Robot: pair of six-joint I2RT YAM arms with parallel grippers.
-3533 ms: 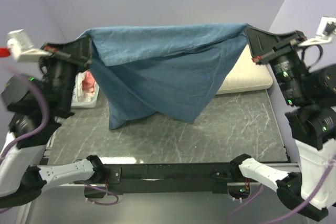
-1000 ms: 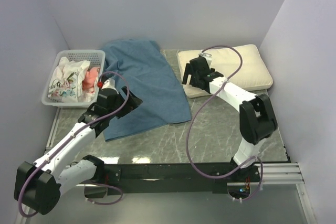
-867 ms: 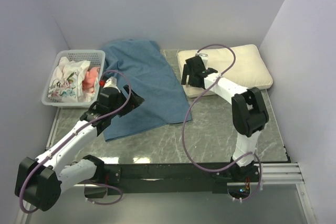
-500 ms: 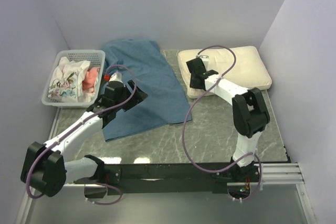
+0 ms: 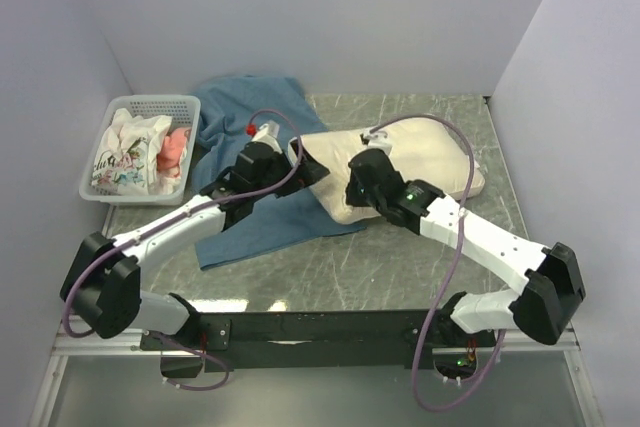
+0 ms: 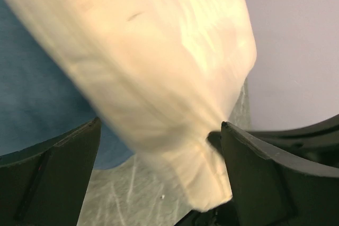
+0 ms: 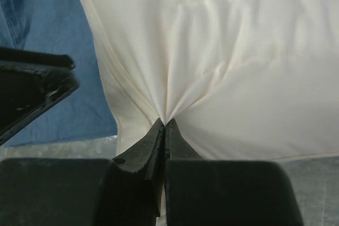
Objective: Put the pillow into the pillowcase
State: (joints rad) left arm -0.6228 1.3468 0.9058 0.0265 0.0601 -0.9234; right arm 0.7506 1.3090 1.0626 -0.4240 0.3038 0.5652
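Observation:
The cream pillow [image 5: 420,152] lies slanted at mid-table, its left end over the right edge of the blue pillowcase [image 5: 255,122]. My right gripper [image 5: 352,191] is shut on a pinch of the pillow's near-left edge; in the right wrist view the fabric of the pillow [image 7: 238,51] puckers into the closed tips of that gripper [image 7: 165,124]. My left gripper [image 5: 298,169] stands open at the pillow's left end. The left wrist view shows a corner of the pillow [image 6: 159,67] hanging between the wide jaws of the left gripper [image 6: 160,146], above the pillowcase [image 6: 32,104].
A white basket [image 5: 100,187] holding patterned cloths sits at the back left, beside the pillowcase. Grey walls close in the table on three sides. Marbled tabletop [image 5: 420,257] shows in front of the pillow. One left finger [image 7: 32,86] shows in the right wrist view.
The right gripper shut on the pillow and dragged it from the back right to mid-table, onto the pillowcase's edge. The left gripper moved right to the pillow's end.

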